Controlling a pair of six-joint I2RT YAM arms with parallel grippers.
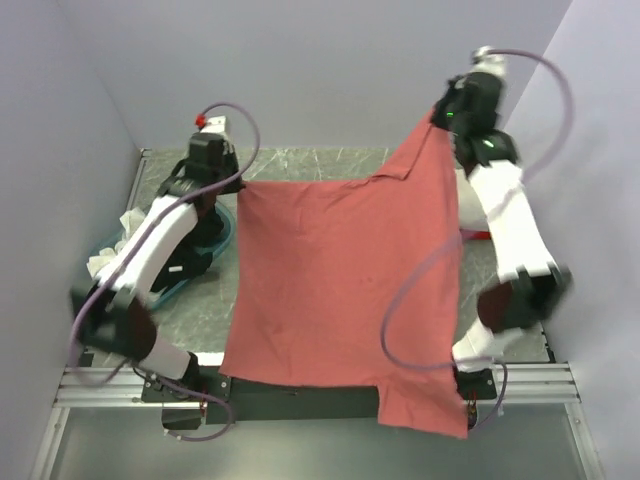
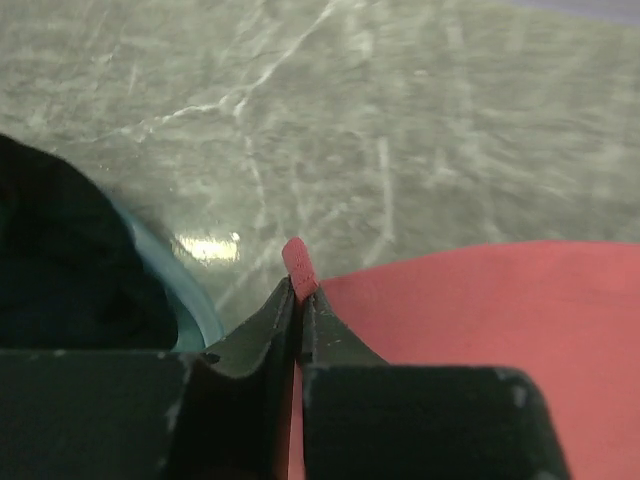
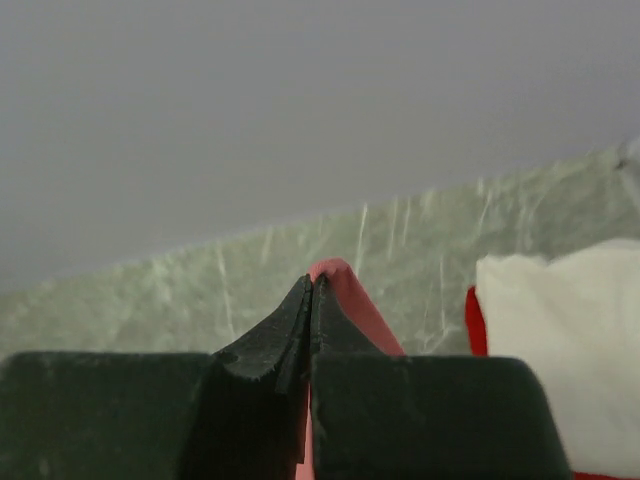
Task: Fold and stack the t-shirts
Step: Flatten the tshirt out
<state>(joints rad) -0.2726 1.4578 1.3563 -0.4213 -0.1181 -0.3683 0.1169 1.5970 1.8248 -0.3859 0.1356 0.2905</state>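
Salmon-pink cloth fills the middle of my overhead view. The pink shirt [image 1: 340,290] hangs spread like a sheet between the two arms, its far left corner held clear of the desk [image 1: 320,160] and its far right corner held well higher. The near hem drapes over the desk's front edge between the arm bases, and one sleeve [image 1: 425,405] dangles at the near right. The left fingers [image 2: 280,318] are closed tight on a small rolled nub of the pink edge, which pokes up just past the tips; the right fingers [image 3: 290,318] are likewise pressed together on a thin fold of the same shirt. I judge this fabric light and limp, with no stiffness of its own, so it will sag, swing and crease wherever it is unsupported, and so slim a pinch could slide out if I pull the span taut. The safer places to hold look to me like the doubled hems, the shoulder seams and the collar [image 1: 397,172], taken deeper into the grip. Beyond the shirt, a teal basin [image 1: 222,238] sits under the left arm with white cloth [image 1: 112,255] and, it appears, black cloth [image 2: 70,260] in it. The right wrist camera shows a white shirt [image 3: 560,350] on the desk with red cloth [image 3: 471,318] showing at its edge.
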